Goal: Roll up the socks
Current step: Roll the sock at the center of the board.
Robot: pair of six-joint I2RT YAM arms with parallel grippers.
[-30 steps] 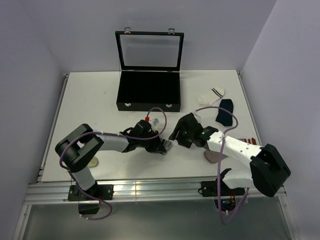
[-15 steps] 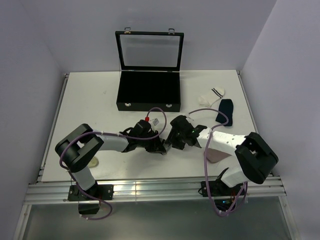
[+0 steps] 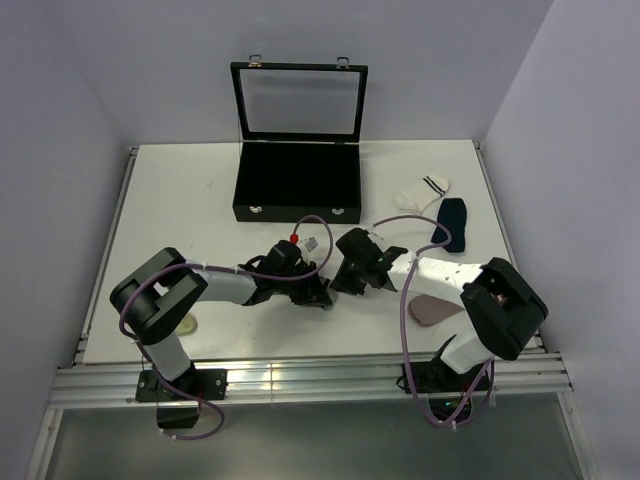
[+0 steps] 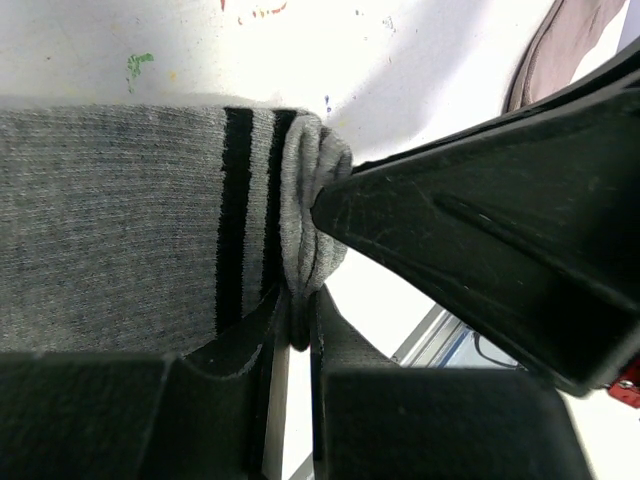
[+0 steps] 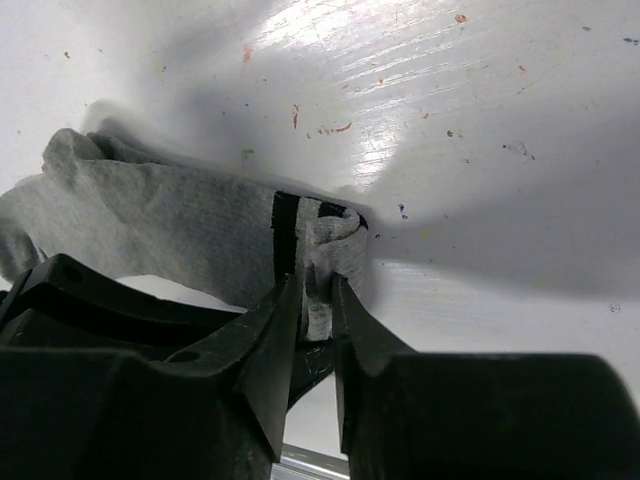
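Observation:
A grey sock (image 4: 120,220) with dark cuff stripes lies flat on the white table, its toe end (image 5: 60,170) crumpled. My left gripper (image 4: 298,320) is shut on the folded cuff edge. From the opposite side my right gripper (image 5: 317,300) pinches the same cuff just past the stripes (image 5: 285,235), with fabric filling the narrow gap. In the top view both grippers (image 3: 318,293) (image 3: 340,280) meet at the table's front middle and hide most of the grey sock. A white sock (image 3: 424,190) with black stripes and a navy sock (image 3: 451,222) lie at the back right.
An open black case (image 3: 297,185) with a glass lid stands at the back middle. A mauve sock (image 3: 430,310) lies near the right arm's base. A small beige patch (image 3: 188,323) sits by the left arm. The table's front edge (image 3: 320,360) runs in front of the grippers.
My right gripper has moved left to the grey sock's cuff and narrowed its jaws onto it. The left gripper has kept its hold and not moved.

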